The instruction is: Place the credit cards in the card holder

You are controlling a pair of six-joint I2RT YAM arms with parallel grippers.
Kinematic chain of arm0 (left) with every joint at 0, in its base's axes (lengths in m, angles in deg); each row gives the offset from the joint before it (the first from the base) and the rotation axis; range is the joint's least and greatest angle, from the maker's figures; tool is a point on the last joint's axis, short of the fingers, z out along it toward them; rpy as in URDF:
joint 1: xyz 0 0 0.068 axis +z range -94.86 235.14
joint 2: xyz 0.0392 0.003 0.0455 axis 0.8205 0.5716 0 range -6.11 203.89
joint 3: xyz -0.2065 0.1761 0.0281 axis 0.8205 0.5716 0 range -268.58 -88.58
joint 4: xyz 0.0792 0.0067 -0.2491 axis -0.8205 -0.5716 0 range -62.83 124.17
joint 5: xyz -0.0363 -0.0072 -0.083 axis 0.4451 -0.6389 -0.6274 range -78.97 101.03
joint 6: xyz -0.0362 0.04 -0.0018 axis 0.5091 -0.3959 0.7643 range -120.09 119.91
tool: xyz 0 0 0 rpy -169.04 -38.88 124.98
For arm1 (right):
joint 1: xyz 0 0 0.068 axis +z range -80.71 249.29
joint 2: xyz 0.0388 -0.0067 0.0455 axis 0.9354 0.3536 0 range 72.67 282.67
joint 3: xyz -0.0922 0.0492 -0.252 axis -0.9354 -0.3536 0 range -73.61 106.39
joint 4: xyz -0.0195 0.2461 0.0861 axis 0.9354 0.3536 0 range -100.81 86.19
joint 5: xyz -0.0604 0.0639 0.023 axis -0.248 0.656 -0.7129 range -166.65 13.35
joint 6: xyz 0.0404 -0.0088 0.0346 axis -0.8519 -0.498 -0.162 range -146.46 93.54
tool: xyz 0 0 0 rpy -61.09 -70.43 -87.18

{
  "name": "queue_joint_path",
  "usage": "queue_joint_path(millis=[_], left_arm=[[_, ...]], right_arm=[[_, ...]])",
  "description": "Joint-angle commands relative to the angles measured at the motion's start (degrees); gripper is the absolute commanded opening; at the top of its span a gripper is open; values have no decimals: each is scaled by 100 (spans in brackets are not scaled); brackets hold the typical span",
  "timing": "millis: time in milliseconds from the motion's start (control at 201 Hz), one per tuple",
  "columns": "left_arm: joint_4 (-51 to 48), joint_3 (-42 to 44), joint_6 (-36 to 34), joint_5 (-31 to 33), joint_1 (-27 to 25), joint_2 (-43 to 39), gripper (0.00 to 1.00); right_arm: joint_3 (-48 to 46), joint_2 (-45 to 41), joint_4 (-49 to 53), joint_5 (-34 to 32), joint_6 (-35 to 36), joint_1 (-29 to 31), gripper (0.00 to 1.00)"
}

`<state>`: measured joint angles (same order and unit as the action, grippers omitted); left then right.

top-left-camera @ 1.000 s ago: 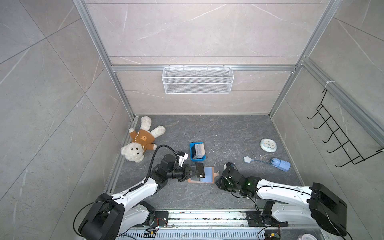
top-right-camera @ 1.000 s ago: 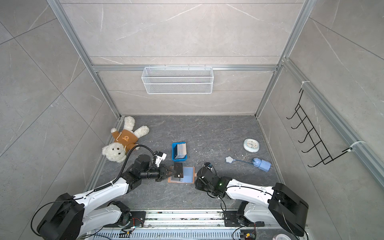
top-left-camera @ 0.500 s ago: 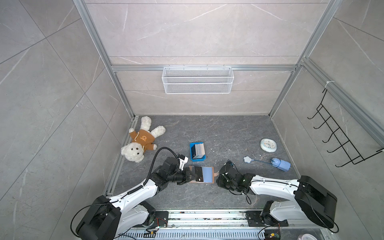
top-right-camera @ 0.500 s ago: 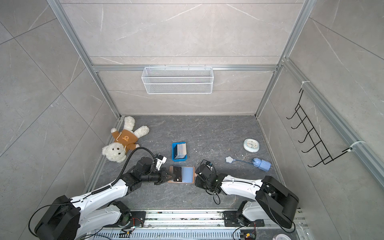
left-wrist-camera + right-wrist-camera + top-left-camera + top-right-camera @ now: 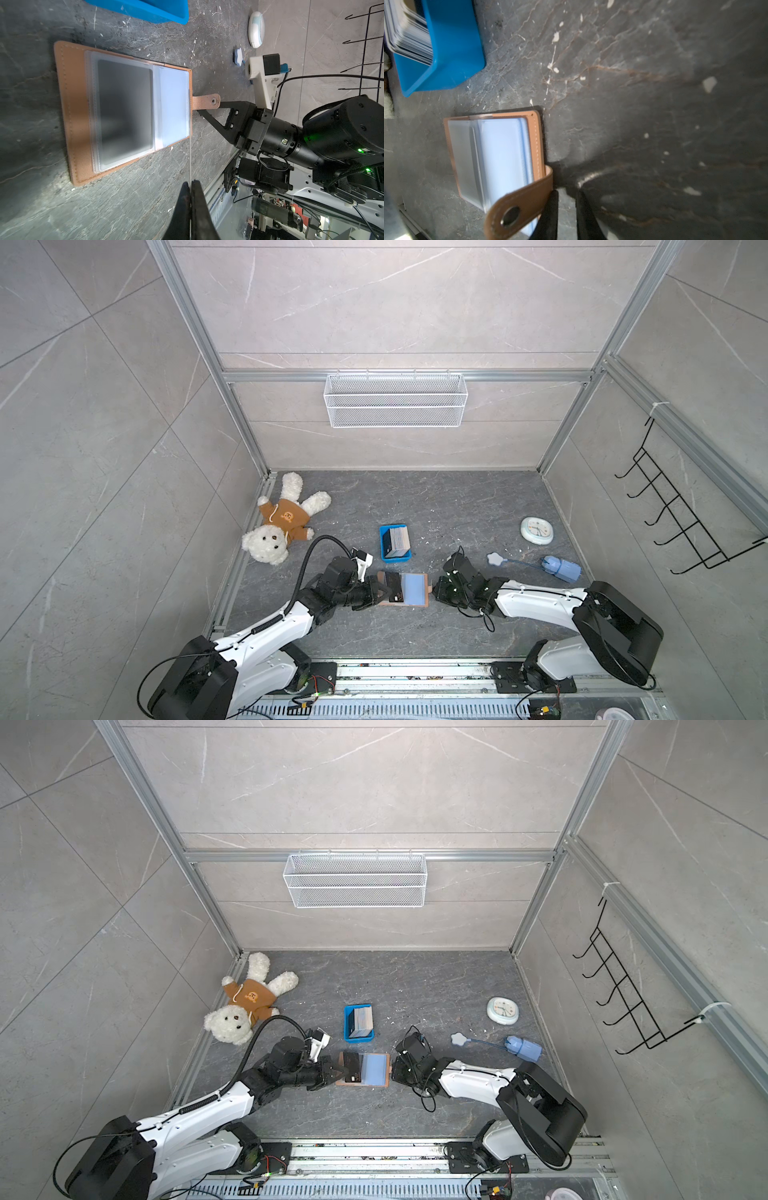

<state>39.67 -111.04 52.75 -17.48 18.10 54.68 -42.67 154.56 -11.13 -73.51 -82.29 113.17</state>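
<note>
The right gripper (image 5: 566,197) has moved in beside the strap (image 5: 205,101) of the holder (image 5: 68,104), jaws narrow and seemingly empty, probably to steady it while the left gripper (image 5: 190,185), clamped on a card (image 5: 395,584), inserts.

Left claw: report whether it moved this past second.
Yes. The left claw, shut on a black plastic card, shifted slightly away from the small blue rectangular tray, toward the near edge.
</note>
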Motion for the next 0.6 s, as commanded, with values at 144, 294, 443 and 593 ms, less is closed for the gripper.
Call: queue_joint_path(millis=[144, 294, 443, 593], left_arm=[[37, -72, -160, 56, -10, 206, 0], [80, -110, -206, 44, -13, 348, 0], [105, -92, -196, -10, -9, 333, 0], [105, -40, -156, 1, -15, 221, 0]], right_arm=[[-382, -674, -58, 204, 165, 21, 20], [-316, -638, -36, 303, 285, 100, 21], [-42, -422, 177, 200, 436, 112, 23], [224, -240, 359, -24, 559, 113, 24]])
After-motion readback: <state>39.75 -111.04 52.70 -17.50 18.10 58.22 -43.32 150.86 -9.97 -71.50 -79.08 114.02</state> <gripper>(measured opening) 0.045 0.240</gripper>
